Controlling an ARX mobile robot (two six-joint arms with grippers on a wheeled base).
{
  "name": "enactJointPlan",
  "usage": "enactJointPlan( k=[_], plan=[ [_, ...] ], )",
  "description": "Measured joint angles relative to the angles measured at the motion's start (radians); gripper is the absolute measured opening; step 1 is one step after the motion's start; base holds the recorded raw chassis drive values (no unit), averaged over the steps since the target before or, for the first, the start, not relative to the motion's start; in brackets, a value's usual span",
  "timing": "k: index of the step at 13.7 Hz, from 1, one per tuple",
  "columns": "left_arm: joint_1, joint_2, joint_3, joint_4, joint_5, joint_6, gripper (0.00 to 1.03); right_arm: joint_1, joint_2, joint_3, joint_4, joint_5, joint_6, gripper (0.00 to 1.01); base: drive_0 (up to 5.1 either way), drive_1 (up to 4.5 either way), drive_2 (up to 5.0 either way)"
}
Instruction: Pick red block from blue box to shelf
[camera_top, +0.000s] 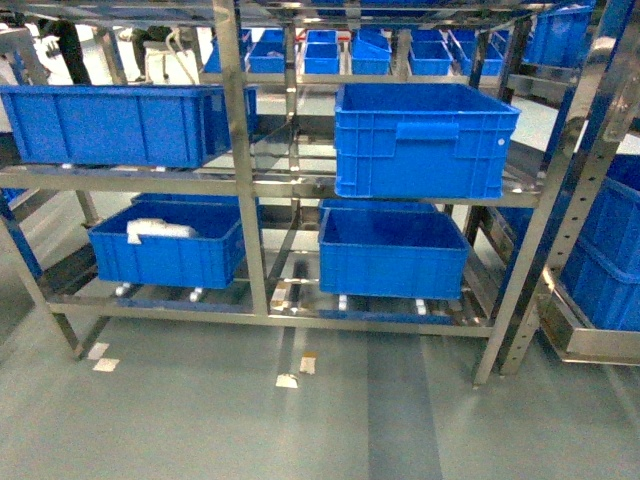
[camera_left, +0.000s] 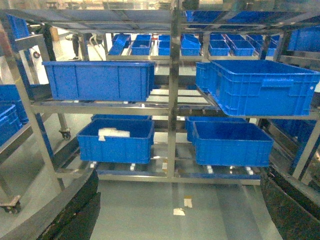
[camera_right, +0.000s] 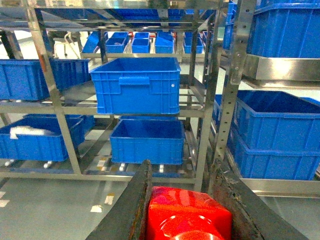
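Shelf (camera_top: 250, 180): shiny stainless steel, mirror-bright on uprights, perforated post at right end. Crates (camera_top: 425, 140) on shelf tiers: bright blue plastic, ribbed walls, dull satin sheen. White crumpled material (camera_top: 158, 230) in lower-left crate on shelf: matt, kind unclear. Floor (camera_top: 400, 420) below shelf: smooth grey-green coating, soft reflections; pale paper-like scraps (camera_top: 288, 380) on it. Red block (camera_right: 187, 217): glossy plastic, bright highlights. Right gripper (camera_right: 187, 210) fingers (camera_right: 132, 210) against block: dark, rough, scuffed. Left gripper (camera_left: 175, 220) fingers (camera_left: 75, 210): dark, matt.

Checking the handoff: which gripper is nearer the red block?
Right. The red block sits between the right gripper fingers, so it's held there. The left gripper is open and empty, with no block in its view, only the shelf ahead.
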Motion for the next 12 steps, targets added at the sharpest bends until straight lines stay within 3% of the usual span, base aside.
enactJointPlan(
  k=[12],
  plan=[
    [0.000, 0.000, 0.000, 0.002, 0.002, 0.000, 0.98, 0.000, 0.000, 0.000, 0.000, 0.000, 0.000, 0.29, 0.1, 4.26, -4.0]
  ],
)
